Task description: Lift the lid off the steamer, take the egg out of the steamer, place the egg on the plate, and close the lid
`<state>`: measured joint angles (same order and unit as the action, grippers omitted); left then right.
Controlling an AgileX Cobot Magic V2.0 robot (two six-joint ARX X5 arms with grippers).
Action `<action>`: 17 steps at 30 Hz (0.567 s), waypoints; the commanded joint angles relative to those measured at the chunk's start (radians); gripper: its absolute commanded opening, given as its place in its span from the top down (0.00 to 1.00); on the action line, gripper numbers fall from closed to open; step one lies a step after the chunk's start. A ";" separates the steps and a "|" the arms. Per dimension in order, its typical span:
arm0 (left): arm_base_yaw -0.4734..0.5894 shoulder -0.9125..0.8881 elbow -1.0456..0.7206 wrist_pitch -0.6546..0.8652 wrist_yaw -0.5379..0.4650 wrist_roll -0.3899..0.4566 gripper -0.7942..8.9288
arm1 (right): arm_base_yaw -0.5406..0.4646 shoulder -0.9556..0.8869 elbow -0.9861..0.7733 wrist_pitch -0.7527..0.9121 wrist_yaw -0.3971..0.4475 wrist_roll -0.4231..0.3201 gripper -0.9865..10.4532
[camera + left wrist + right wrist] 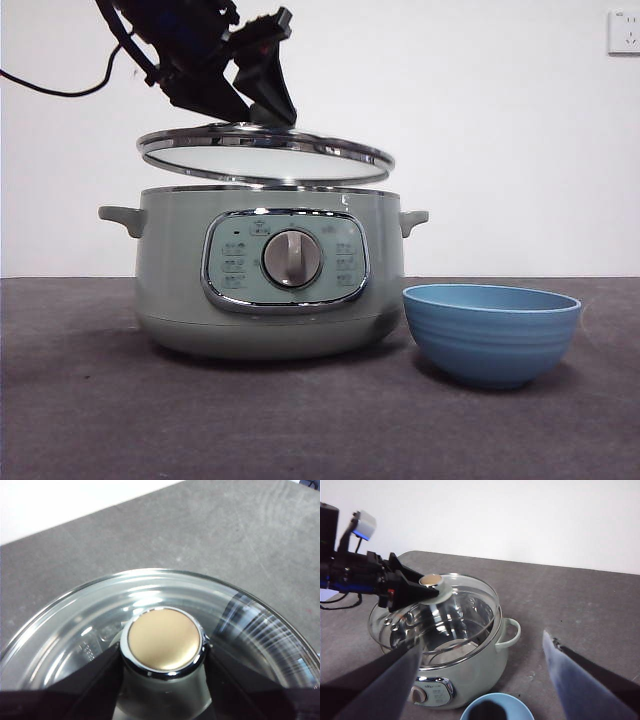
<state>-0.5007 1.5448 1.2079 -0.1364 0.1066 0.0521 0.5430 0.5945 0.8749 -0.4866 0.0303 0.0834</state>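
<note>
Lid [265, 152], glass, clamped by its knob [164, 640] in the left tool [262, 108], hangs tilted just above the steamer [268, 280]; right tool [480, 680] spread, waiting above the plate [492, 332]; hazard: smooth knob slipping, lid dropping onto the steamer's rim.

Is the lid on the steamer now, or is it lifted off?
Lifted off. The left gripper holds the lid by its knob, and a clear gap shows above the steamer rim.

Sage-green steamer [180, 270] w/ grey dial, clear chrome-rimmed lid [265, 152], ridged blue plate [490, 335]
</note>
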 commanded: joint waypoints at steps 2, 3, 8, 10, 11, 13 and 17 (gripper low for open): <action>-0.005 0.010 0.019 0.040 0.003 0.000 0.93 | 0.001 0.000 0.002 0.006 0.003 0.010 0.56; -0.005 0.011 0.019 0.041 0.003 0.000 0.93 | 0.001 0.000 0.002 0.006 0.003 0.010 0.56; -0.007 0.011 0.019 0.035 0.003 0.000 0.93 | 0.001 0.000 0.002 0.006 0.003 0.010 0.56; -0.007 0.011 0.019 0.023 0.003 0.000 0.93 | 0.001 0.000 0.002 0.006 0.003 0.010 0.56; -0.008 0.013 0.019 0.022 0.003 0.001 0.93 | 0.001 0.000 0.002 0.006 0.003 0.010 0.56; -0.010 0.018 0.019 0.022 0.003 0.001 0.93 | 0.001 0.000 0.002 0.006 0.003 0.010 0.56; -0.010 0.029 0.019 0.012 0.002 0.001 0.93 | 0.001 0.000 0.002 0.005 0.002 0.010 0.56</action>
<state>-0.5056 1.5707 1.2079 -0.1566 0.1066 0.0521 0.5430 0.5945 0.8749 -0.4862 0.0303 0.0834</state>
